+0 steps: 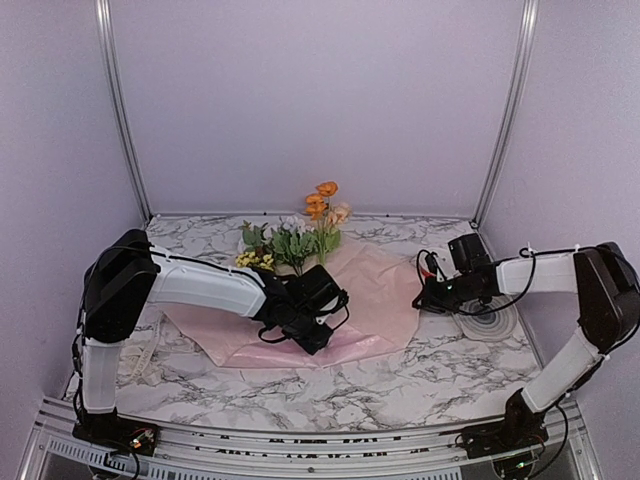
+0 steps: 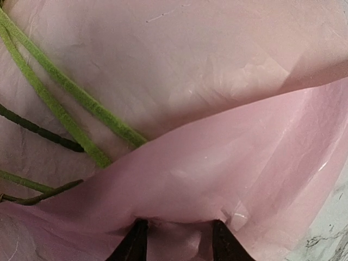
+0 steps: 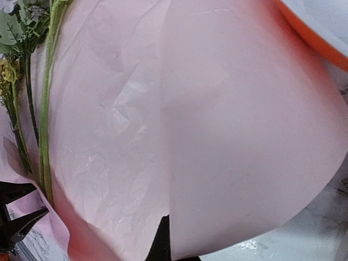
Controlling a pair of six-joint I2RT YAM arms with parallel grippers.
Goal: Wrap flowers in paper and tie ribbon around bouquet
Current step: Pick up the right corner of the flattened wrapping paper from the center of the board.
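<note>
The flowers (image 1: 300, 235) lie at the back with their green stems (image 2: 70, 89) running onto the pink paper (image 1: 370, 290). My left gripper (image 1: 312, 335) rests low on the sheet's front middle part. In the left wrist view its jaws stand apart (image 2: 179, 228), and a raised fold of paper (image 2: 217, 174) drapes over the tips and across the stems. My right gripper (image 1: 425, 298) is at the sheet's right corner, shut on the paper's edge (image 3: 168, 239), and a lifted flap (image 3: 244, 136) fills that view. A pale strip, likely the ribbon (image 1: 148, 350), lies by the left arm.
A round grey ringed disc (image 1: 490, 322) lies on the marble table (image 1: 400, 390) just right of my right gripper. A white object with an orange rim (image 3: 315, 27) shows at the top right of the right wrist view. Walls enclose the back and sides.
</note>
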